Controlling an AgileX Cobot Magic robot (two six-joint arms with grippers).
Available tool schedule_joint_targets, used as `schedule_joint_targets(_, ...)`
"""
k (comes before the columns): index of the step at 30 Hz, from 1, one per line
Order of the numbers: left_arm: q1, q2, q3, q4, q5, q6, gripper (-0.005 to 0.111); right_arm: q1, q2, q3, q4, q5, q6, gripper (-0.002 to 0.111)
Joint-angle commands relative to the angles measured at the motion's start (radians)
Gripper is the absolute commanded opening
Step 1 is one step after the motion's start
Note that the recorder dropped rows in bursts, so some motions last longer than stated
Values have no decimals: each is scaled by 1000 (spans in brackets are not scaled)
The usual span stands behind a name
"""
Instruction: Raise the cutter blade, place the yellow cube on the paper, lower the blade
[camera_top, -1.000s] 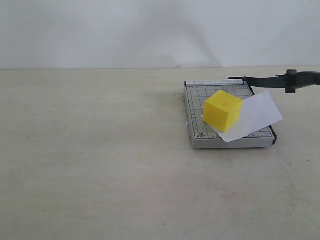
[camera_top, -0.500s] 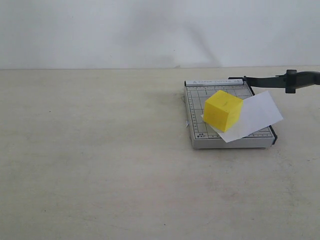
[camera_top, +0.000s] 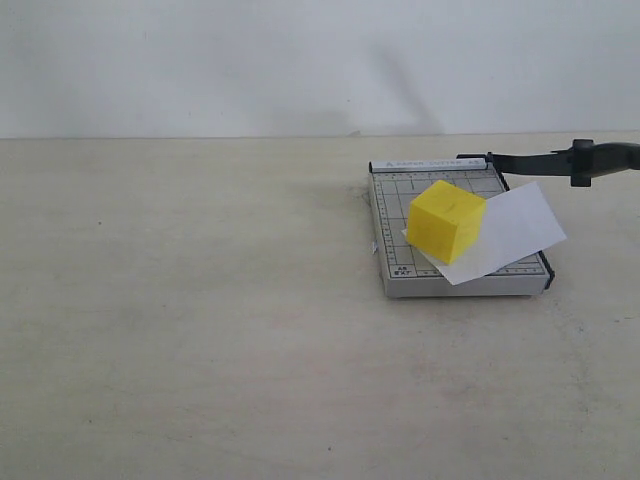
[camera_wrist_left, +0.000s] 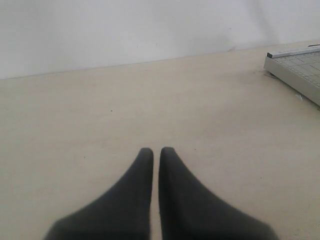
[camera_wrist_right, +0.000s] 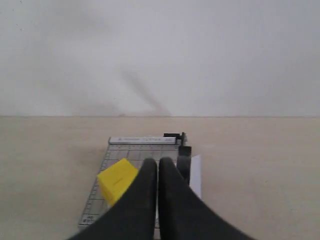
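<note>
Only yellow cube (camera_top: 445, 222), paper (camera_top: 515, 235), cutter base (camera_top: 393, 248).

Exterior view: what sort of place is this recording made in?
Most likely a bare lab or test bench, not a working office: a plain beige table against a blank white wall, with only a grey paper cutter, a white sheet and a yellow cube staged on it.

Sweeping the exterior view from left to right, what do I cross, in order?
In order: yellow cube → paper → cutter blade handle. The grey cutter base runs under both the cube and the paper, so it has no clear place and is left out.
</note>
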Motion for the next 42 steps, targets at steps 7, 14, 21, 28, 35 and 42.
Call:
schedule_joint_targets(7, 2, -3, -3, -11, -1, 3, 5, 0, 471, -516, -266, 334, -36, 67)
schedule_joint_targets(14, 2, -3, -3, -11, -1, 5, 5, 0, 813, -762, -189, 664, -105, 61)
schedule_joint_targets(21, 2, -3, -3, -11, -1, 5, 5, 0, 946, -792, -178, 656, -112, 61)
schedule_joint_targets(28, 2, -3, -3, -11, -1, 7, 5, 0, 1005, -792, -224, 652, -118, 61)
schedule_joint_targets(35, 2, -3, -3, -11, -1, 7, 5, 0, 1034, -790, -214, 638, -111, 61)
schedule_joint_targets(42, 2, -3, -3, -11, -1, 7, 5, 0, 1072, -790, -203, 664, -111, 61)
